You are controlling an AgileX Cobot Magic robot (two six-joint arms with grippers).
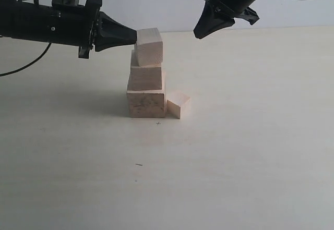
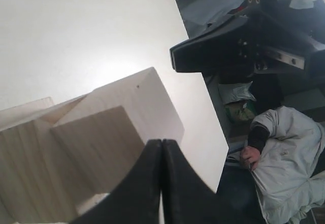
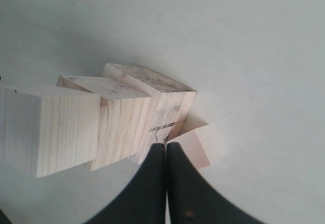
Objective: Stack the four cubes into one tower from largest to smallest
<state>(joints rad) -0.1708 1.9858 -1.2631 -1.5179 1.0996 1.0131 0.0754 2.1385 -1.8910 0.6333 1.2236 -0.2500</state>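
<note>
Three pale wooden cubes stand in a tower: the largest cube [image 1: 146, 105] at the bottom, the second cube [image 1: 145, 77] on it, and the third cube [image 1: 149, 46] on top, a little skewed. The smallest cube [image 1: 178, 105] rests on the table against the right side of the base. My left gripper [image 1: 133, 36] is shut and empty, its tip at the left face of the top cube [image 2: 96, 148]. My right gripper [image 1: 200, 32] hangs shut and empty in the air, up and to the right of the tower. In the right wrist view its shut tip [image 3: 166, 146] points down at the smallest cube [image 3: 195, 145].
The pale table [image 1: 235, 162] spreads round the tower on all sides. Its far edge shows in the left wrist view, with a seated person [image 2: 284, 148] beyond it. A thin dark mark [image 1: 139, 164] lies on the table in front.
</note>
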